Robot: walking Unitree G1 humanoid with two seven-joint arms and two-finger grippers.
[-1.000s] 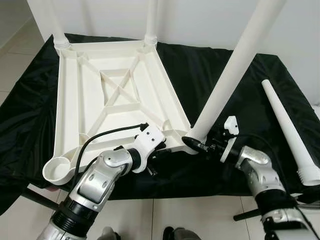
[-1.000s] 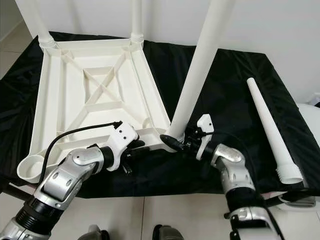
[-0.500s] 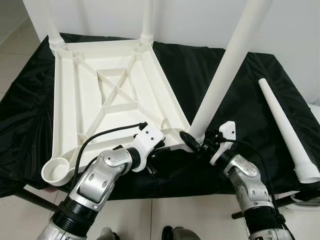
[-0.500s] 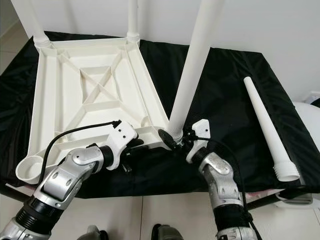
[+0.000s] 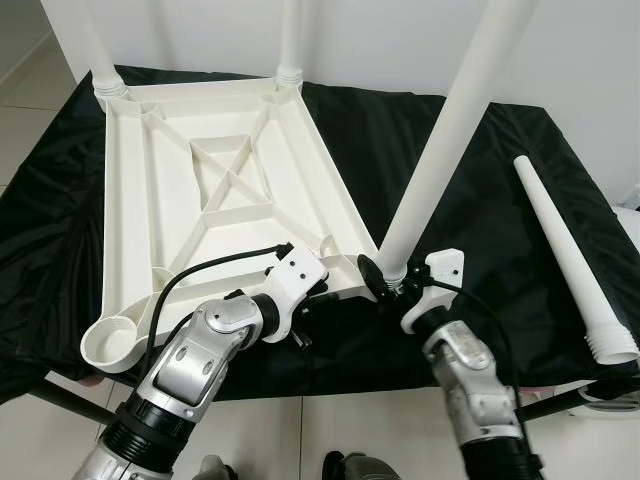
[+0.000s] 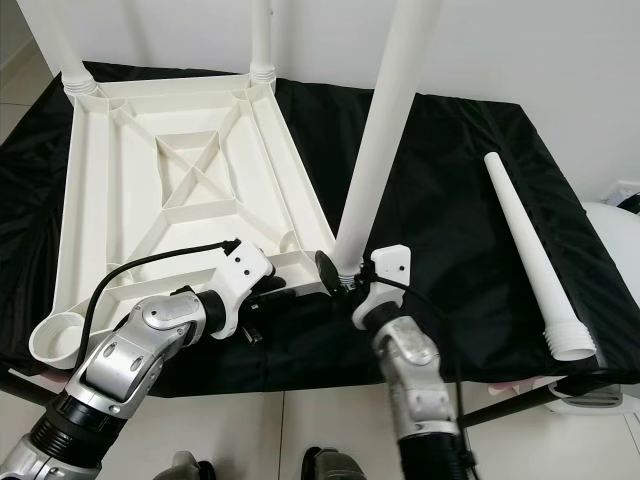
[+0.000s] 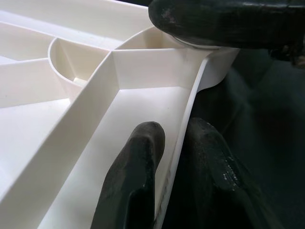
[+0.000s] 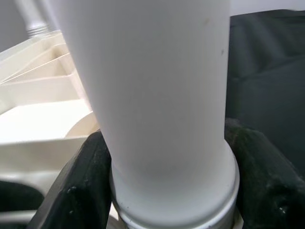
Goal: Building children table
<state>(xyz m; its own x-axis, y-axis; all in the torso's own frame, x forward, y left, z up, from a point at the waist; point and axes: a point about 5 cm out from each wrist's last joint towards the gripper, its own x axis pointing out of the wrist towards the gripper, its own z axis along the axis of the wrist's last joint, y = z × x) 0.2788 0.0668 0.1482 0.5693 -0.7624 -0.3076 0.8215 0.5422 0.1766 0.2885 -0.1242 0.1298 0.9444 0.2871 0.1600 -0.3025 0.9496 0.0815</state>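
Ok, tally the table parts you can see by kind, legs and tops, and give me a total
Tabletop, upside down: 1
Legs standing at the far corners: 2
Leg gripped by the right gripper at the near corner: 1
Loose leg lying on the cloth: 1
Total: 5

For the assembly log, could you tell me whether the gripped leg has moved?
Yes. The gripped leg has tipped more upright at the tabletop corner; right gripper clamps its base.

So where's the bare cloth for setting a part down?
Free: black cloth between the held leg and the loose leg. Crowded: near edge, where both grippers, left and right, meet the tabletop corner.
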